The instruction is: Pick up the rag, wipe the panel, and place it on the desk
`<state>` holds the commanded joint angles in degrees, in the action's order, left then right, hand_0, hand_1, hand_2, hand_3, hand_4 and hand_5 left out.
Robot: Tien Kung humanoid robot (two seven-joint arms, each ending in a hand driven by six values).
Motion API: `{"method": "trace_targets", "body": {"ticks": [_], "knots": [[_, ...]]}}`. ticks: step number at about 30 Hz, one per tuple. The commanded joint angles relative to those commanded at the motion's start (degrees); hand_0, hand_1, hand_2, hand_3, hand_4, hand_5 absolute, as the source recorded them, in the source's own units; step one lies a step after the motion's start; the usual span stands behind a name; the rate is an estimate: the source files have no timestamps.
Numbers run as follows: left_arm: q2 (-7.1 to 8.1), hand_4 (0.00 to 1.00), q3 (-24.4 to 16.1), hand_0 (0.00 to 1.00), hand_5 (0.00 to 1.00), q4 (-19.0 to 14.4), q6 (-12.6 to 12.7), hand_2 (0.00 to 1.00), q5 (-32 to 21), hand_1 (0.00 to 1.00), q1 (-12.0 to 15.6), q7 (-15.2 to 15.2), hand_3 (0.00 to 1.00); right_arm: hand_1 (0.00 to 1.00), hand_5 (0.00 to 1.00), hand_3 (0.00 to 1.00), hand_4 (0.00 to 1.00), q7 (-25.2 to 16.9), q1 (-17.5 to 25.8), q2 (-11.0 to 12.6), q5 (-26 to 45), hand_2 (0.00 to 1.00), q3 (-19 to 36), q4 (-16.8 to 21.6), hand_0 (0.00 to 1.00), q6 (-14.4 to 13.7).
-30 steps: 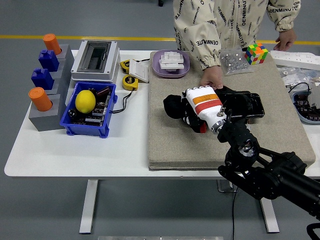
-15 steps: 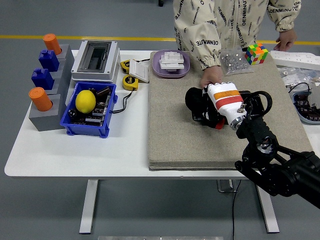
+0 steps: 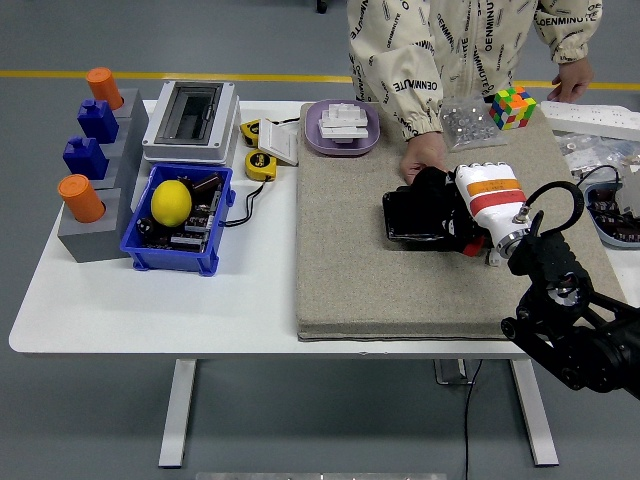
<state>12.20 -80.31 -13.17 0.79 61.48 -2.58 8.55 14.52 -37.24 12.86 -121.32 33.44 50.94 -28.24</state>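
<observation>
Wiping the glossy black rectangular panel [image 3: 420, 215] on the beige felt mat [image 3: 350, 260], the right hand [image 3: 478, 205], white with an orange band, presses a dark rag [image 3: 437, 188] against the panel's right part, fingers curled around the cloth. To wipe well, I judge it should press flat and evenly. The person's hand [image 3: 424, 155] steadies the panel's far edge, so strokes should stay clear of it.
</observation>
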Motion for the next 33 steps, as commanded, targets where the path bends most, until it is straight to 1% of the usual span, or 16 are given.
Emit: {"method": "trace_targets", "body": {"ticks": [9,20,26,33], "knots": [[-0.03,0.631,-0.3,0.604,0.448,-0.1,0.0,0.637,0.1,0.636,-0.1,0.0,0.561,0.323,0.069,0.386,0.909,0.0,1.5,2.9,-0.3,0.374,2.1,0.2,0.229,0.0],[-0.09,0.631,-0.6,0.604,0.448,-0.1,0.0,0.637,0.3,0.636,-0.1,0.0,0.561,0.323,0.07,0.386,0.909,0.0,4.0,8.2,-0.8,0.373,5.5,0.0,0.229,0.2],[-0.13,0.631,-0.6,0.604,0.448,-0.1,0.0,0.637,0.2,0.636,0.0,0.0,0.561,0.323,0.07,0.386,0.909,0.0,5.0,9.7,-1.2,0.373,7.5,-0.1,0.229,0.3],[-0.15,0.631,-0.6,0.604,0.448,-0.1,0.0,0.637,0.2,0.636,-0.1,0.0,0.561,0.323,0.07,0.386,0.909,0.0,5.6,10.3,-1.5,0.373,8.9,-0.2,0.229,0.3]]}}
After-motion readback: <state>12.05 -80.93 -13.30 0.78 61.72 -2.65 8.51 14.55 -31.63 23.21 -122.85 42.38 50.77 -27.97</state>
